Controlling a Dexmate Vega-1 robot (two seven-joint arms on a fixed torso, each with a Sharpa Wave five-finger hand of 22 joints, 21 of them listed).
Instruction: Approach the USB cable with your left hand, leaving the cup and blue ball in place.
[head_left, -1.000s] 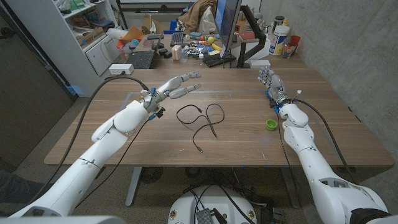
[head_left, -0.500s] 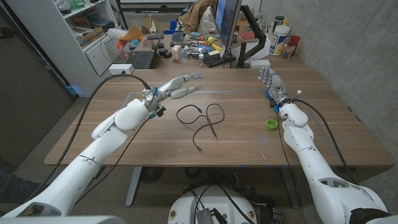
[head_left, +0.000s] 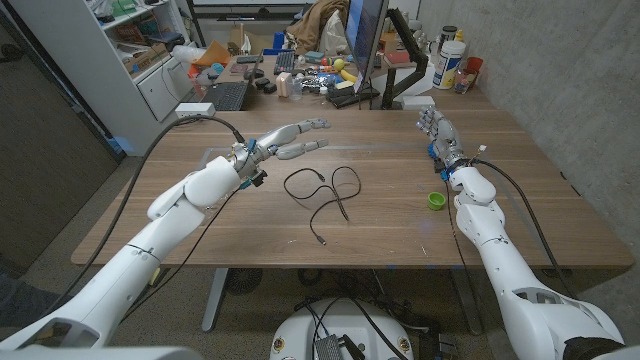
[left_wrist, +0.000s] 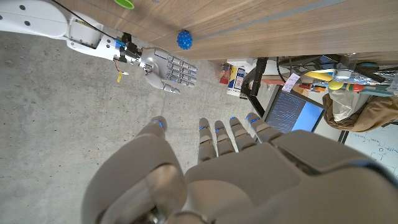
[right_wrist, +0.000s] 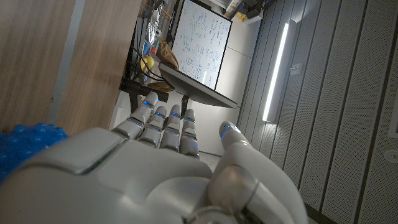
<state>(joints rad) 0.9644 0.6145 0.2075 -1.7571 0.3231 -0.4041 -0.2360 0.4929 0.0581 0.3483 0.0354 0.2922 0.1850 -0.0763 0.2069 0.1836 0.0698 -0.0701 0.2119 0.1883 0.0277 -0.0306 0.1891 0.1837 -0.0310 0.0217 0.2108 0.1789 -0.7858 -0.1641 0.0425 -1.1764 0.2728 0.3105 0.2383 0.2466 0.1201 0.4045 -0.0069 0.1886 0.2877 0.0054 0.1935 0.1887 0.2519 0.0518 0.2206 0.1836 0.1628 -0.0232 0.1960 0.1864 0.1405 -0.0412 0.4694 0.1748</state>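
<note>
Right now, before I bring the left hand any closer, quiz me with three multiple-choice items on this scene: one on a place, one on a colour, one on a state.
1. Where does the USB cable lie?
A. mid-table, between the two arms
B. under the right hand
C. on the floor

2. What colour is the cup?
A. red
B. green
C. white

3. What is the left hand doing?
A. gripping the cable
B. pressing the cup
C. holding nothing, fingers stretched out

Answers: 1 A, the head view shows the black cable looped on the table between the arms. 2 B, the small cup beside the right forearm is bright green. 3 C, the fingers reach forward apart from the cable, with nothing in them.
</note>
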